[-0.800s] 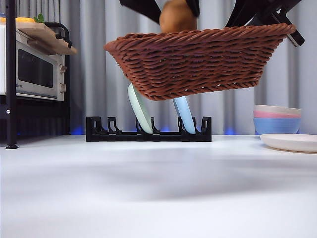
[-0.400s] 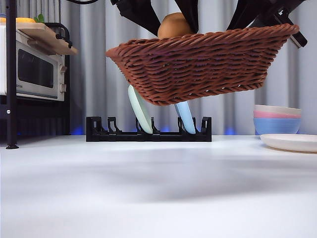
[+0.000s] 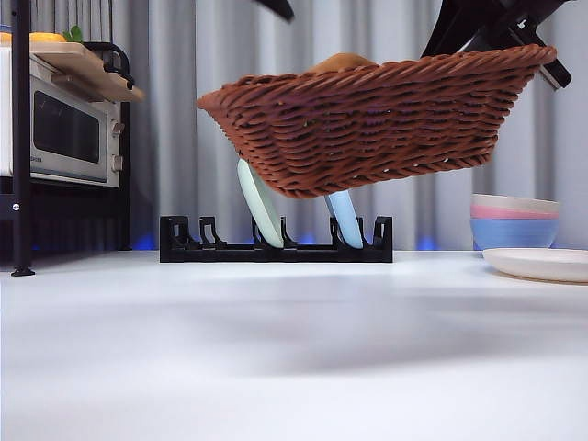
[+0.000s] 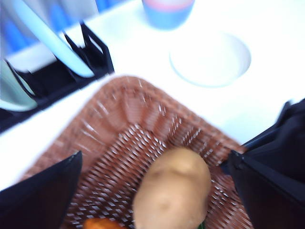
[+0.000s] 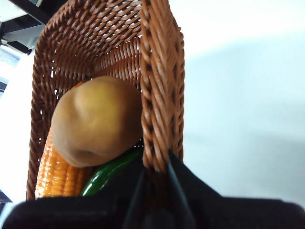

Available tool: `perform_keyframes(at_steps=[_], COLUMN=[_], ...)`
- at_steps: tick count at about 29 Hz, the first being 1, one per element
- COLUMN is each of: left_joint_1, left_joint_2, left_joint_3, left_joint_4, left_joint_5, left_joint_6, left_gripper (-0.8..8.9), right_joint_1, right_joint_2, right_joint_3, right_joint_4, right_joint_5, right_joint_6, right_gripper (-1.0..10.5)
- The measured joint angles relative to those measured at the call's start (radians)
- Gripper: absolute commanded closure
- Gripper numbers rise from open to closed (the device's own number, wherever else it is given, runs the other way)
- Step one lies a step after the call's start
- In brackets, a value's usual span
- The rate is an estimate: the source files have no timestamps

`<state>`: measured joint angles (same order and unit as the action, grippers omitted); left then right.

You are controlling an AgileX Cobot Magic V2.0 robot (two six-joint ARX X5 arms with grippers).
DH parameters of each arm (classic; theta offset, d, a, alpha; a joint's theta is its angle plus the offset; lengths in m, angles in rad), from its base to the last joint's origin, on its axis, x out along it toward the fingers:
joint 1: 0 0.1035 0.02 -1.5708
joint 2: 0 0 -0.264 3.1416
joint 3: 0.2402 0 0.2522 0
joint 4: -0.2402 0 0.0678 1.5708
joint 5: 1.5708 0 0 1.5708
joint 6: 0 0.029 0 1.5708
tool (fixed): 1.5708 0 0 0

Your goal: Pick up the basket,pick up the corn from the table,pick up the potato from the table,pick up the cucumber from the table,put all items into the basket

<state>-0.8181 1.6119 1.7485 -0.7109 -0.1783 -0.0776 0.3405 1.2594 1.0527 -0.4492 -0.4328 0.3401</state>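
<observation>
All three vegetables lie in the basket (image 3: 367, 119); right pincer (image 5: 155, 186) pinches its rim, left pincer (image 4: 152, 191) spread. Next, probably lowering it to the surface (image 3: 294, 349).

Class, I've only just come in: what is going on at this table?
The right gripper is clamped on the rim of the basket and holds it tilted in the air above the table. Inside lie the potato, the corn and a green vegetable, the potato resting on top. The left gripper hangs open just above the potato, holding nothing.
</observation>
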Motion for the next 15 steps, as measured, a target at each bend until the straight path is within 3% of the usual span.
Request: perform_keyframes(at_steps=[8,15], left_joint_1=[0.000,0.000], left_joint_2=[-0.046,-0.096], left_joint_3=[0.224,0.288], left_joint_4=[-0.116,-0.154], left_joint_5=[-0.003,-0.019], left_joint_6=[0.052,0.064], left_gripper=[2.83,2.83], right_joint_1=[0.000,0.013], right_joint_2=[0.142,0.307], right_joint_3=[0.008,0.008], right_joint_4=[0.036,0.144], right_joint_5=[0.052,0.051], right_joint_6=[0.031,0.148], right_gripper=[9.6,9.6])
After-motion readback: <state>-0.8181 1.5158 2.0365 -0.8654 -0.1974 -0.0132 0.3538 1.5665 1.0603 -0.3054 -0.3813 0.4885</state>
